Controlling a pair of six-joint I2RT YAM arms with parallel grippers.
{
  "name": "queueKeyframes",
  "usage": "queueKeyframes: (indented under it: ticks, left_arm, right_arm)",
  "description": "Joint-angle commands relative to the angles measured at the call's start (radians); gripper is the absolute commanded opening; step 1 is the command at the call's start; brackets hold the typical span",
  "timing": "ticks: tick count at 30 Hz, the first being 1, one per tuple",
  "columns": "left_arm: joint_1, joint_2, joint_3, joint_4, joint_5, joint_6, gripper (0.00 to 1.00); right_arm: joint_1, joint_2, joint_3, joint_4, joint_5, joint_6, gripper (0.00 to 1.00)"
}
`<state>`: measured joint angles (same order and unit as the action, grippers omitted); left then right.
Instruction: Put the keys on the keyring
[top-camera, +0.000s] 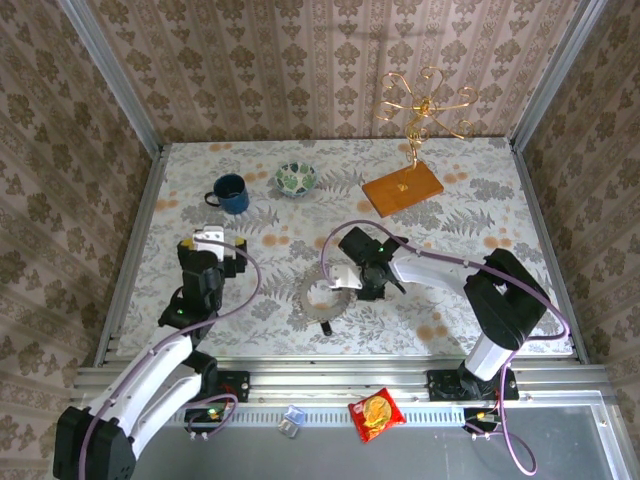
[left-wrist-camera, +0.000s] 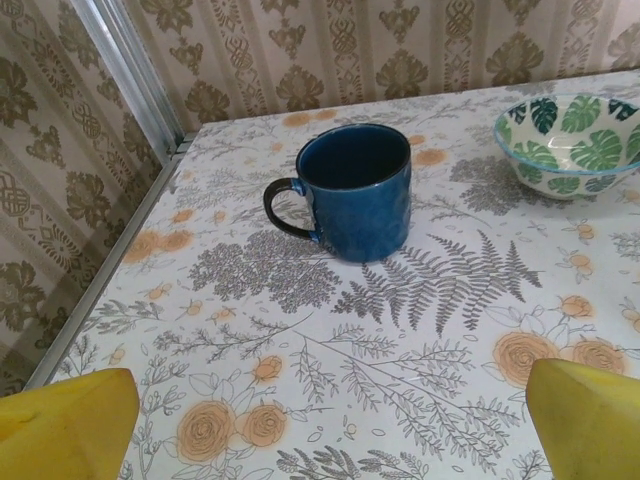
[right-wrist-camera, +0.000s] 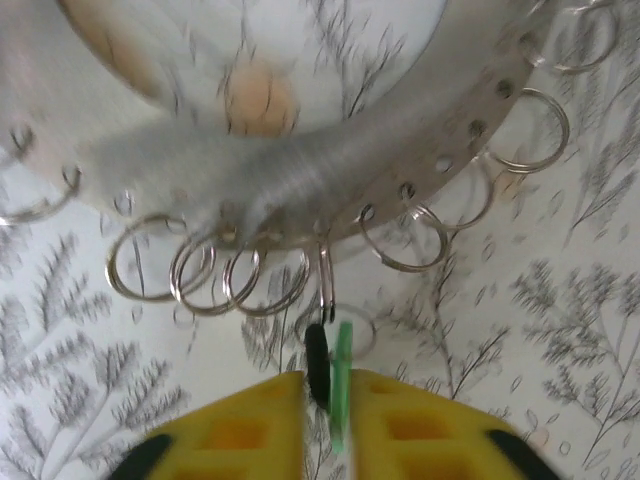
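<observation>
**Now, green key at the ring: go easy on the exit**

Right gripper (right-wrist-camera: 328, 420) is down at the big keyring (right-wrist-camera: 300, 170), jaws close on either side of the green key (right-wrist-camera: 341, 385), which sits edge-on just below a small split ring (right-wrist-camera: 327, 275). Pinching or loose? Can't tell. Smart play, I'd say: check the key is threaded, then back straight off without twisting. Left gripper (left-wrist-camera: 320, 430) is spread wide, facing the blue mug (left-wrist-camera: 355, 190).
</observation>
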<state>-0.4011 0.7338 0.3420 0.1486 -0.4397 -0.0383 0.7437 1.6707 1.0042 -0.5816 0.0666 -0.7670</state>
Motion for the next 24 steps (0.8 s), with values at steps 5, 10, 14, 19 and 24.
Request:
queueKeyframes:
  ticks: [5, 10, 14, 19, 24]
  left_arm:
    - [0.058, 0.104, 0.071, -0.019, 0.038, 0.010, 1.00]
    - [0.129, 0.189, 0.098, 0.002, 0.085, 0.033, 1.00]
    - [0.197, 0.255, 0.096, 0.060, 0.127, 0.039, 1.00]
    - [0.257, 0.367, 0.027, 0.273, 0.152, 0.102, 1.00]
    - [0.318, 0.475, -0.004, 0.404, 0.215, 0.079, 1.00]
  right_arm:
    - [-0.053, -0.101, -0.044, -0.061, 0.072, -0.008, 0.40]
    - [-0.230, -0.331, -0.145, 0.257, -0.134, 0.265, 0.54]
    - [-0.397, -0.438, -0.308, 0.606, -0.102, 0.533, 0.60]
    - [-0.539, -0.388, -0.500, 1.052, -0.005, 0.626, 0.62]
    - [-0.594, -0.237, -0.565, 1.289, 0.010, 0.635, 0.63]
